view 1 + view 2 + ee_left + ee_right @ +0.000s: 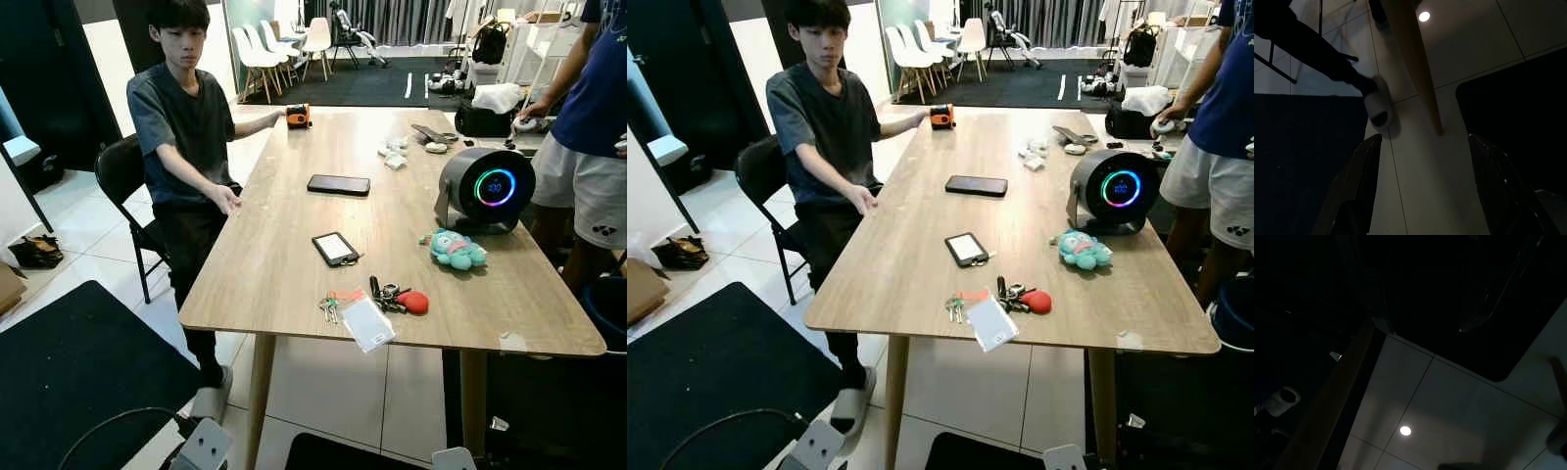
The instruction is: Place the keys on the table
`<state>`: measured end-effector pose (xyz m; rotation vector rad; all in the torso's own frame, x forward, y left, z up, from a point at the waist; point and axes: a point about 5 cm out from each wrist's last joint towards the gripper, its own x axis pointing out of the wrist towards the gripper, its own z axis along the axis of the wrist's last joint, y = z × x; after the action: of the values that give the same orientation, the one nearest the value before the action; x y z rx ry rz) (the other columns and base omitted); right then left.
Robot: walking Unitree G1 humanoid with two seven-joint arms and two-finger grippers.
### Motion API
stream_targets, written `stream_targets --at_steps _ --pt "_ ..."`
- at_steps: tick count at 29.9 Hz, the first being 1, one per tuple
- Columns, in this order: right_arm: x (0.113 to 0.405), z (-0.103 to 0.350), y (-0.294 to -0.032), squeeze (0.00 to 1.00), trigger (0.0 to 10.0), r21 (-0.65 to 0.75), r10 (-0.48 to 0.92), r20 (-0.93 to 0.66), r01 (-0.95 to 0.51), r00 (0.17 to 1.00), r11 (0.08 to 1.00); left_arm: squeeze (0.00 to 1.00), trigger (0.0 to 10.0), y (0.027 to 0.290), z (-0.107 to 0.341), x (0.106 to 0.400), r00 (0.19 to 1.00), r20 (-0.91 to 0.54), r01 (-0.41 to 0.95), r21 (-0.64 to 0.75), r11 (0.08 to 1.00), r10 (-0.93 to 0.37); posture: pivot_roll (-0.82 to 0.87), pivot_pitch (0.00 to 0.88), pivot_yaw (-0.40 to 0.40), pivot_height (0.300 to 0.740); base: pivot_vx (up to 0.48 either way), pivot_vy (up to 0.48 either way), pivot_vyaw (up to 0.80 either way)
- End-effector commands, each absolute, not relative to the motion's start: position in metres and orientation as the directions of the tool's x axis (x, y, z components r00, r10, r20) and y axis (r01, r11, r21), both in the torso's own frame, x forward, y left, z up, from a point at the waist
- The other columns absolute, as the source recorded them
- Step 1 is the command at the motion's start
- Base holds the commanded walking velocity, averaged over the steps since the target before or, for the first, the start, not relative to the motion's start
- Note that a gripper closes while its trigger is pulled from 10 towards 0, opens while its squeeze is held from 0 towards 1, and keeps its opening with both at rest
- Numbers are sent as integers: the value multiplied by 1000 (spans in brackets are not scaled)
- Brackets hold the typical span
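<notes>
A bunch of keys with a red fob lies on the wooden table near its front edge. Beside it lie small silver keys with a white card tag that juts over the edge. Both arms hang low in front of the table. In the left wrist view my left gripper is open over the tiled floor, nothing between its fingers. The right wrist view is dark; my right gripper is open there over a black mat.
A person sits on a chair at the table's left side, one hand on the edge. Another person stands at the right. A phone, a black card holder, a plush toy, a round speaker and an orange tape measure lie on the table.
</notes>
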<state>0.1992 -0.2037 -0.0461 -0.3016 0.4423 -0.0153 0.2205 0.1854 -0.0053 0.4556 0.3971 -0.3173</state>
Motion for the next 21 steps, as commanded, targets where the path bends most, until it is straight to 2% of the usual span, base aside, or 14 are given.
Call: stream_targets --at_steps 1,13,21 --pt "194 -50 -201 0 10000 -282 -75 -437 -58 896 958 0 10000 187 -9 217 866 -458 389 363 847 -201 91 116 87 740 0 0 0" --pt "193 -51 -200 0 10000 -283 -76 -443 -59 894 957 0 10000 189 -10 217 861 -465 397 367 841 -204 92 120 86 740 0 0 0" --pt "194 -51 -200 0 10000 -283 -74 -441 -60 894 957 0 10000 188 -11 219 860 -469 405 383 830 -203 94 119 86 740 0 -435 0"
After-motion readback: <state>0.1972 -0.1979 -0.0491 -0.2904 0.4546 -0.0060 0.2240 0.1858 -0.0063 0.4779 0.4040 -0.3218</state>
